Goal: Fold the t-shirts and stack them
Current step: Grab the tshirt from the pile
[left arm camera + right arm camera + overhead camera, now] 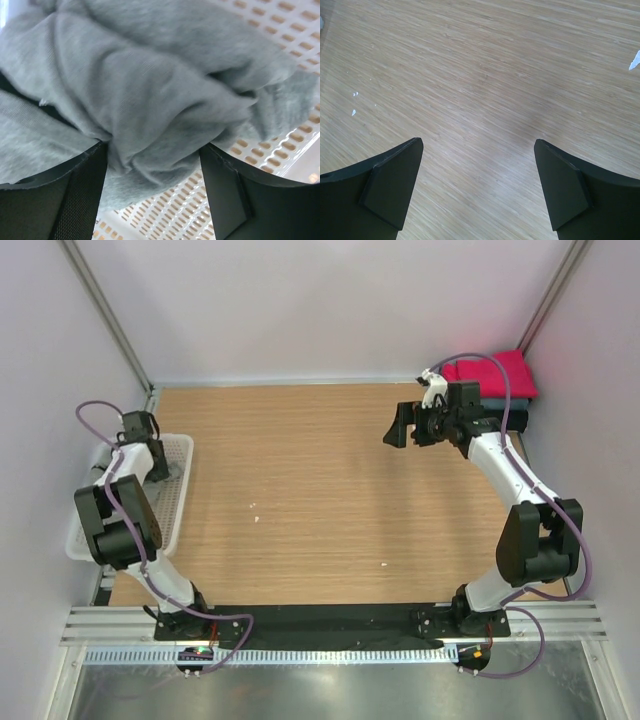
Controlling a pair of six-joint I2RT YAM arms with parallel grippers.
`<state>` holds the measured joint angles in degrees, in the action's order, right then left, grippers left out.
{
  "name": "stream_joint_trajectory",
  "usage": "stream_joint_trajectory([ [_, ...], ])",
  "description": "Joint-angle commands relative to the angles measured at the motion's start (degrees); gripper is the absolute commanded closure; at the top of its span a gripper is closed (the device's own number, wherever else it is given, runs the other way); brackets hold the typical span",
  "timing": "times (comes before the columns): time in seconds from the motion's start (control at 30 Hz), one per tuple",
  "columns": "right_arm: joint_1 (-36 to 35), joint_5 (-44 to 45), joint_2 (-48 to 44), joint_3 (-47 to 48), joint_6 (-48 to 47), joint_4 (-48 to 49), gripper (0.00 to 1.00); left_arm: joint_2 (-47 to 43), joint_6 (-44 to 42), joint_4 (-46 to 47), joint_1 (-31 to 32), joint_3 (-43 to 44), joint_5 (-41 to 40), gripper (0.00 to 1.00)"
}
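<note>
Left arm (pixel 120 510) dipped in basket (pixel 178 502), left fingers (pixel 75 200) spread around one grey tee (pixel 150 100); right fingers (pixel 390 185) wide apart above desk (pixel 480 75); three tees (pixel 495 370) stacked.

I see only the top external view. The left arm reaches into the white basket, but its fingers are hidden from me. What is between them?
Observer: A bunched fold of the heather-grey t-shirt, lying in the white mesh basket.
Operator: Is the left gripper shut on it?
Observer: No, it is open; its fingers stand on either side of the fold.
Operator: And the right gripper?
Observer: Open, with nothing between its fingers; only the wooden table shows below.
</note>
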<state>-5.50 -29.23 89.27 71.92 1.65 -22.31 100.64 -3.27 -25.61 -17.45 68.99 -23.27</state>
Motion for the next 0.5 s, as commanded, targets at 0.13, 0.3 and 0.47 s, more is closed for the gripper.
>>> stream_joint_trajectory([
  [0.13,-0.13,-0.82,-1.39,-2.13,-1.12,1.65,0.0,-14.24,-1.48,7.32,-1.97,-5.97,-0.38,0.45],
  [0.3,-0.13,-1.96,-0.95,-1.61,-1.21,1.56,0.0,-13.99,-1.57,5.04,-1.97,-3.96,-0.55,0.41],
  [0.47,-0.13,-2.32,-1.21,-1.43,-1.3,1.21,0.0,-10.73,-1.13,3.37,-2.32,-1.67,-0.65,0.4],
])
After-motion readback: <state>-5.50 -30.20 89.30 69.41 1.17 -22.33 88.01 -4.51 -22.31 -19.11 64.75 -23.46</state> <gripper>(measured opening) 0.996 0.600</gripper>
